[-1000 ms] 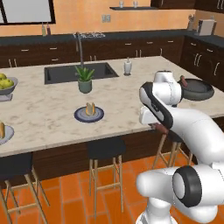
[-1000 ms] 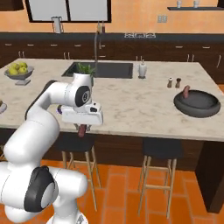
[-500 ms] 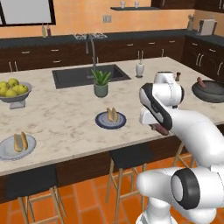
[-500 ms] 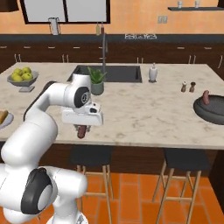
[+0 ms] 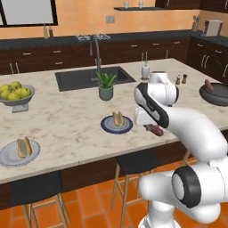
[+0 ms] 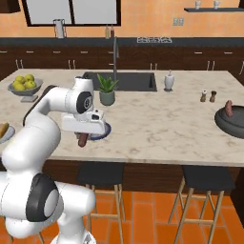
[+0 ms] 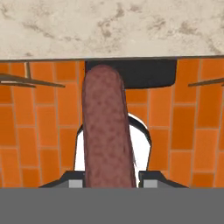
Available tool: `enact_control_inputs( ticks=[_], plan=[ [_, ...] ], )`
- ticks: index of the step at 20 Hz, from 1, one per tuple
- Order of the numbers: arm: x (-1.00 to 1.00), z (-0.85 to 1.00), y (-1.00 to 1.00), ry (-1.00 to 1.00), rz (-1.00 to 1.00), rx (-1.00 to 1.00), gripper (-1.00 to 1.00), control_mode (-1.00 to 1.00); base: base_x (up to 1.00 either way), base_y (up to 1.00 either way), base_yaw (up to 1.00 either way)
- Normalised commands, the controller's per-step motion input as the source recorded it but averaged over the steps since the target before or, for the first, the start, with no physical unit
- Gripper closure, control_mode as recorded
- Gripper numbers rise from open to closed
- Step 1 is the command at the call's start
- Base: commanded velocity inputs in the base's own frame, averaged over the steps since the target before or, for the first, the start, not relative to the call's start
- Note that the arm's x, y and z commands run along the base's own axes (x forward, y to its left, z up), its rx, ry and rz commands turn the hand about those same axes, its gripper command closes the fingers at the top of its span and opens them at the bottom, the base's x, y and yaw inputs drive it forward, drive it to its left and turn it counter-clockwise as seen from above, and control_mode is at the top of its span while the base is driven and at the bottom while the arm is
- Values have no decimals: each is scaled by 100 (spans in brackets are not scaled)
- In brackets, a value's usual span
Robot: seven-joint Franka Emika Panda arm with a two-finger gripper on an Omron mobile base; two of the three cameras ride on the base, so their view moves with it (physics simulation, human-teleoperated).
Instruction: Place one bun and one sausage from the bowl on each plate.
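Left base view. The gripper (image 5: 152, 129) was held just past the worktop's (image 5: 67, 124) front edge, closed on a sausage (image 5: 155, 130) that pointed down and outward. Just beside it, near the front edge, the blue plate (image 5: 116, 125) carried one bun (image 5: 118, 119). At the front left corner the grey plate (image 5: 18, 152) was seen with a bun. The bowl (image 5: 215, 93) stood at the right end, a second sausage (image 5: 209, 84) leaning on its rim. A fruit bowl (image 5: 15, 95) was placed at the left edge, a potted plant (image 5: 106, 85) near the sink (image 5: 93, 78), and a soap bottle (image 5: 145, 70) and two shakers (image 5: 181, 79) toward the back right.

Right base view. The gripper (image 6: 82, 139) was seen at the front edge with the sausage (image 6: 82, 139) hanging down over the edge, in front of the blue plate (image 6: 103, 131), which was partly hidden by the hand. The bowl (image 6: 230, 121) lay at the right edge, the grey plate (image 6: 4, 133) at the left edge.

Hand view. The sausage (image 7: 107, 131) was shown gripped between the fingers, running upward to the worktop's (image 7: 109, 28) edge. A stool seat (image 7: 148, 72) and the orange floor tiles (image 7: 39, 131) lay behind it.
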Motion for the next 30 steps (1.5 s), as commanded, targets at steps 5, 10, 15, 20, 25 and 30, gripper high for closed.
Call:
enact_control_inputs(
  ticks=[5,10,15,20,25,30],
  plan=[
    [100,-3,94,0,-6,-2,100,-100,0,0,0],
    [100,-7,71,3,-2,-8,100,-100,0,0,0],
    [100,-5,36,0,-2,0,100,-100,0,0,0],
    [100,-61,0,-1,-2,0,100,-100,0,0,0],
    [51,-69,0,-7,4,0,100,-100,0,0,0],
    [35,-30,0,0,3,0,100,-100,0,0,0]
  ],
)
